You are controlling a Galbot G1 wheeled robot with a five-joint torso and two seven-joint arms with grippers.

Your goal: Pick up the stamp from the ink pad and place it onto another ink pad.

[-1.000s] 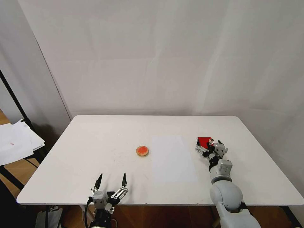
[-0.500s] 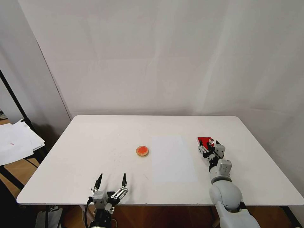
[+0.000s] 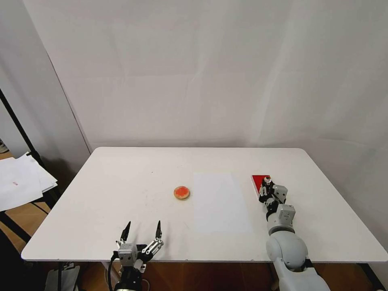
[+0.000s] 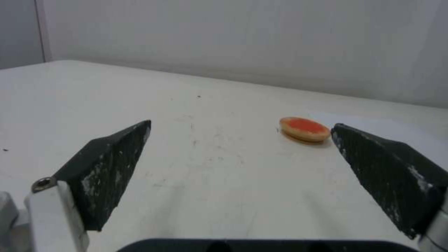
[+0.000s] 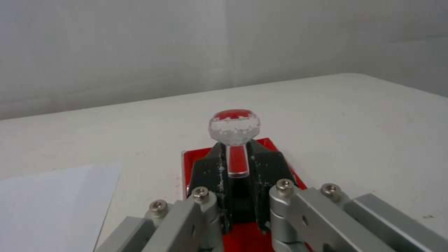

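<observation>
1 stamp [image 5: 232, 140] in right end effector [image 5: 238, 164], 2 pads.

right gripper [image 5: 238, 164] around stamp [image 5: 233, 130]

Much of the red pad [image 3: 258, 180] is covered by the right gripper [image 3: 266, 188] in the head view. In the right wrist view the stamp's [image 5: 233, 140] base is hidden between the fingers [image 5: 210, 171], and the pad's near end is cut off by the frame edge.

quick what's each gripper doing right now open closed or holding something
Left gripper: open, empty, near the table's front edge.
Right gripper: closed on the stamp, over the red ink pad.
</observation>
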